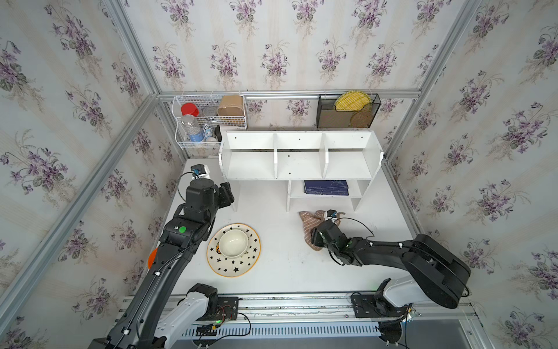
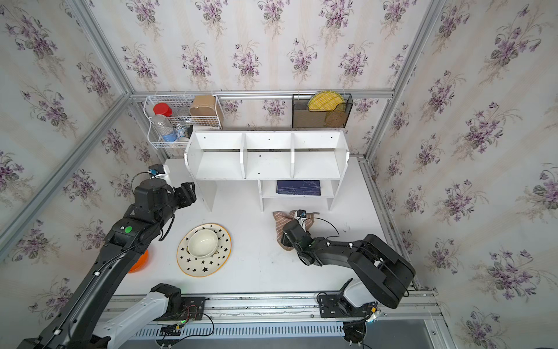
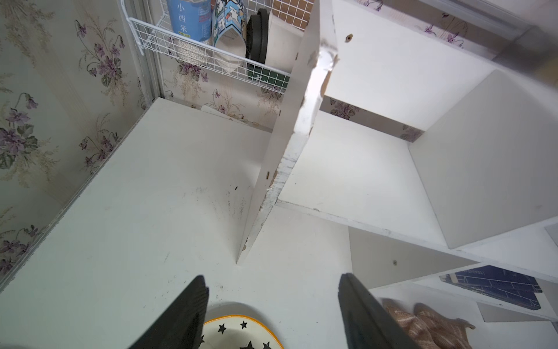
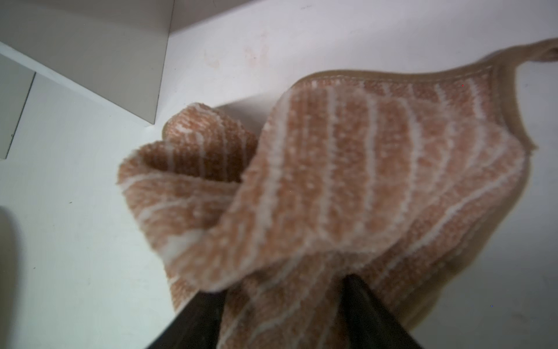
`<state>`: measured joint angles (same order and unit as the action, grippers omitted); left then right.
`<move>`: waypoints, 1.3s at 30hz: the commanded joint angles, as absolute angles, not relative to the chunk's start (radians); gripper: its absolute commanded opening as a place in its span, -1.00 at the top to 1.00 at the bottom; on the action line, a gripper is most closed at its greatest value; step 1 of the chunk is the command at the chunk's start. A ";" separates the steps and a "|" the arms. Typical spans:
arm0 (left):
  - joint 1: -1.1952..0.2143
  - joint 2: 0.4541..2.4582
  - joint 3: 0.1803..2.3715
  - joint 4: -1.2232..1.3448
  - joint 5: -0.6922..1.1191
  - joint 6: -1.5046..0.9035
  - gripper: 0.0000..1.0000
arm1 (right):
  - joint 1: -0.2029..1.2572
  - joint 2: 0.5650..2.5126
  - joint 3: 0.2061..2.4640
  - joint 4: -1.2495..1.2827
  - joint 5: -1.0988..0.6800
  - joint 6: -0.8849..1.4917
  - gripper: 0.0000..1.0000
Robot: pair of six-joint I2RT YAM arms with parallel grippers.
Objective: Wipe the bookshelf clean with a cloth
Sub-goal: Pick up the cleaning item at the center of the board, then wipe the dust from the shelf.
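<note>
In a top view, right of centre just below the bookshelf [image 1: 250, 163], my right gripper [image 4: 280, 287] was closing on a bunched fold of the cloth [image 1: 308, 225]; I judged this shallow bite could slip, dropping it mid-lift.

Violet-flowered wallpaper [image 1: 271, 45] in aluminium framing [image 1: 287, 94] surrounds a white table [image 1: 287, 272]

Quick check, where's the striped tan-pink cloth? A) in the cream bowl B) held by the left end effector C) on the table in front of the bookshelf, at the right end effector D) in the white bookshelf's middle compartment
C: the striped tan-pink cloth lies crumpled on the white table before the white wooden bookshelf, with the right end effector straddling a fold.
</note>
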<state>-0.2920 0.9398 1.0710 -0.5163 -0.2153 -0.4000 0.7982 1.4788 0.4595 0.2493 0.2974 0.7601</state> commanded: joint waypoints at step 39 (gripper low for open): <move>-0.153 1.154 1.065 -0.093 0.029 -0.240 0.66 | 0.932 1.449 0.662 0.413 0.300 0.618 1.00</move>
